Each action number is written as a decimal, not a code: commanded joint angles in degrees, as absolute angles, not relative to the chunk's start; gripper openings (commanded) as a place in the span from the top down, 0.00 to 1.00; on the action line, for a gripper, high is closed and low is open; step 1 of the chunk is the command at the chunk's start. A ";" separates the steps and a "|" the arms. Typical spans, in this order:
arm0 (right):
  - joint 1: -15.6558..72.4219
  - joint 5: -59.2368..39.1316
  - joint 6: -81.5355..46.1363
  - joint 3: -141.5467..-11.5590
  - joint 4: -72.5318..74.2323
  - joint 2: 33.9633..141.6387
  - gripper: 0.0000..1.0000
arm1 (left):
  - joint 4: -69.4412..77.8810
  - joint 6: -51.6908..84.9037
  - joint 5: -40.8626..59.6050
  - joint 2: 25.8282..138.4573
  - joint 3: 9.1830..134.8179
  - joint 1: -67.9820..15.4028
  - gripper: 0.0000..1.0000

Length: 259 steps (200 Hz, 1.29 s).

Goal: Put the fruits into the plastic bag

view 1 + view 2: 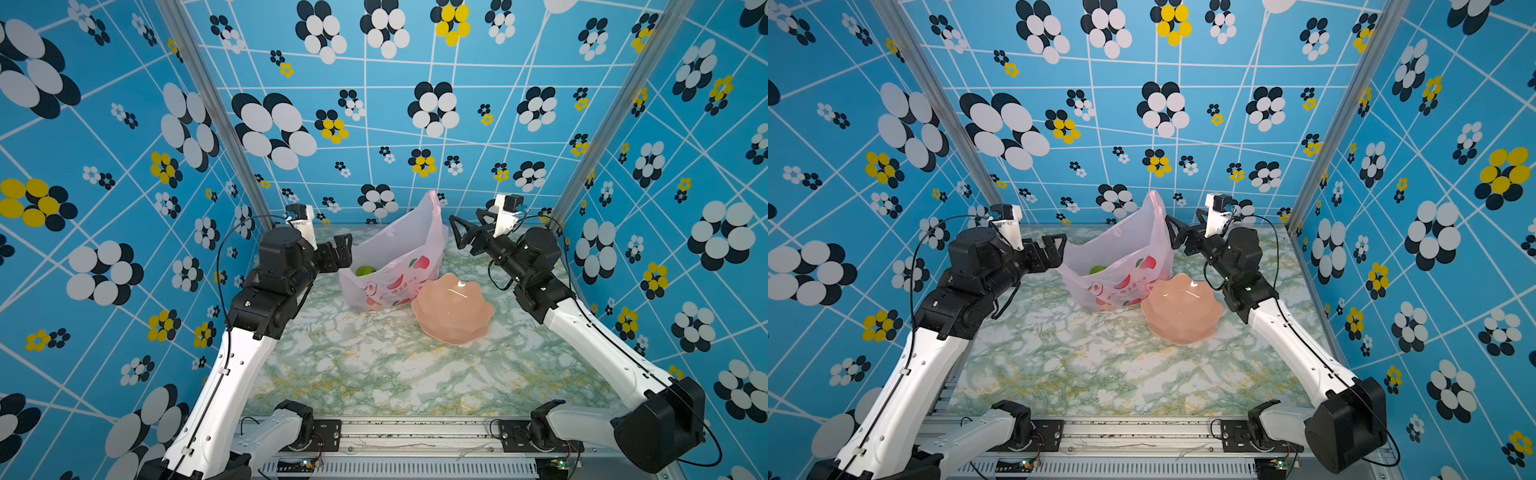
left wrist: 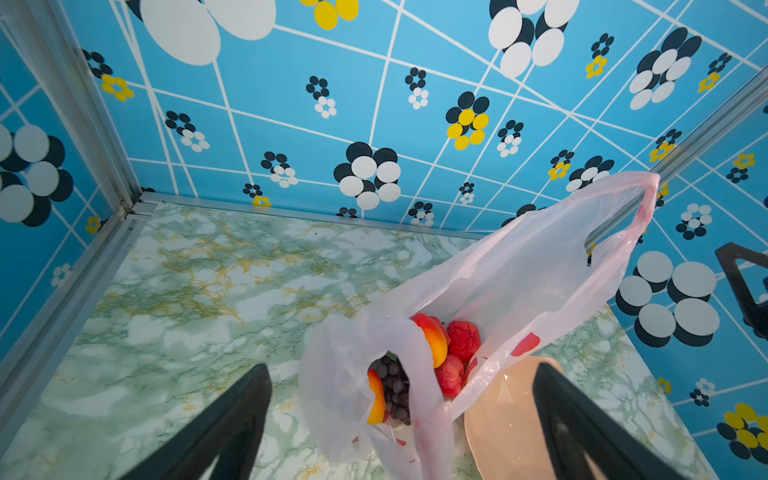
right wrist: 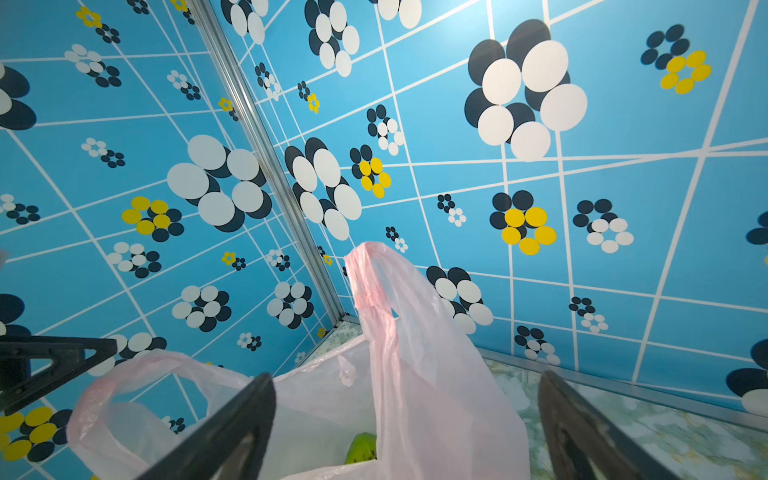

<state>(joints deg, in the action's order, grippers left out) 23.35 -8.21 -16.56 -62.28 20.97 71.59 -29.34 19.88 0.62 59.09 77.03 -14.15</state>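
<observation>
**Now: fruits [image 2: 451, 374] lie in the plastic bag [image 1: 395, 257], jaws wide on both sides**

The bag stands open at the far middle of the marbled tabletop [image 1: 374, 365], with one handle upright and the other slumped. Inside are a dark grape bunch [image 2: 392, 386], a bumpy red fruit [image 2: 463, 338], a yellow-orange-red mango-like fruit [image 2: 434, 340] and a green fruit [image 1: 365, 271] near the bag's left side. The front of the bag carries red-pink fruit pictures and a line of characters too small to read. A peach-pink scalloped bowl [image 1: 453, 311] touches the bag's near right corner.

The left gripper [image 1: 343, 247] points in from the left, just beside the slumped rim, with its jaws spread wide and gripping nothing. The right gripper [image 1: 467, 226] reaches in from the right beside the upright handle, its jaws equally wide and free. Both arms rise from the near rail and bend inward toward the bag.
</observation>
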 commanded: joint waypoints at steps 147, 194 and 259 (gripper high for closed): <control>12.68 10.60 -5.04 -45.78 15.47 62.99 0.00 | -18.44 17.08 -18.52 43.45 48.02 5.26 0.01; 10.15 11.73 -3.43 -38.10 21.79 66.20 0.00 | -10.29 15.49 -18.52 43.86 38.68 6.83 0.01; 7.12 9.83 -4.70 -33.18 26.00 70.34 0.00 | -2.41 14.77 -17.78 43.44 30.43 7.00 0.00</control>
<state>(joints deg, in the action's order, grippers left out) 7.81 10.20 -4.89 -34.33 21.89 69.10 -7.07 15.79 -17.63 44.38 31.70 6.42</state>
